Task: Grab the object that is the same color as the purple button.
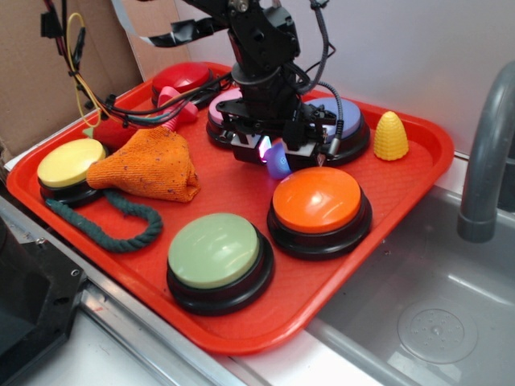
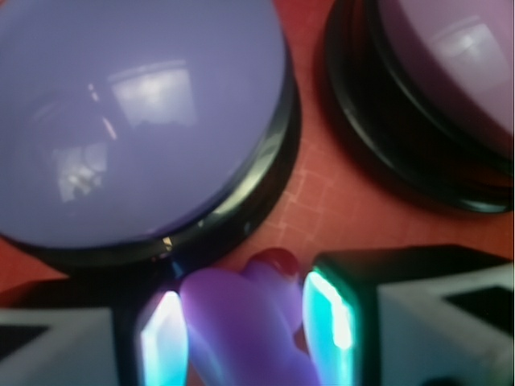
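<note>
Purple toy (image 2: 241,330) sits right btwn the gripper (image 2: 245,338) pads, which prob. pinch it already; purple button (image 2: 137,121) just beyond.

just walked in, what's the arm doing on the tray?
The WidowX gripper is down on the red plastic tray, with the small glossy purple plastic toy between its lit fingers. In the wrist view the fingers sit close on both sides of the toy; whether they already clamp it is unclear. The large round blue-violet domed button sits just beyond the toy, the paler pink-lilac button beside it. The green domed button is nearest in the exterior view.
</note>
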`<state>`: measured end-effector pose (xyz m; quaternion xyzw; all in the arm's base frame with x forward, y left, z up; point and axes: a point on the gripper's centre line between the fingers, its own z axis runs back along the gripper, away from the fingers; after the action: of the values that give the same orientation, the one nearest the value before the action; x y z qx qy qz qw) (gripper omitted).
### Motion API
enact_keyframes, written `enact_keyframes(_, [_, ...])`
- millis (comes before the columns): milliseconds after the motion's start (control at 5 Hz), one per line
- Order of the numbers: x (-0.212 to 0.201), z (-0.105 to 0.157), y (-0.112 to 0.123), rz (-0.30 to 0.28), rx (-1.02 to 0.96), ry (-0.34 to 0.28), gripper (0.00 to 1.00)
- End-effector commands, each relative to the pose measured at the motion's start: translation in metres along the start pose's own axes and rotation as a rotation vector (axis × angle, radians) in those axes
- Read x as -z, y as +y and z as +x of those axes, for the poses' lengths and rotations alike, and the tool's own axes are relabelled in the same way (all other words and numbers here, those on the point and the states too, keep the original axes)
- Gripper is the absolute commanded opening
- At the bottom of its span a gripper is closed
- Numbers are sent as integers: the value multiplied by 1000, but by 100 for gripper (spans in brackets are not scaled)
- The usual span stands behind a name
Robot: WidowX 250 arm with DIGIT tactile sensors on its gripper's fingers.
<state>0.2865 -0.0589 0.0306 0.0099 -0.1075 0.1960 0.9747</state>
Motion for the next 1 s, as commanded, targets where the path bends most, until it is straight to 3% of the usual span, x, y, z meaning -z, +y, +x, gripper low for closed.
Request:
enact_keyframes(0, [-34, 21, 12, 39, -74, -65, 0])
enact_keyframes(200, [-59, 24, 30, 69, -55, -26, 0])
enact_keyframes(600, [-138, 33, 92, 103, -8, 9, 0])
enact_keyframes(800, [-165, 32, 114, 76, -41, -29, 0])
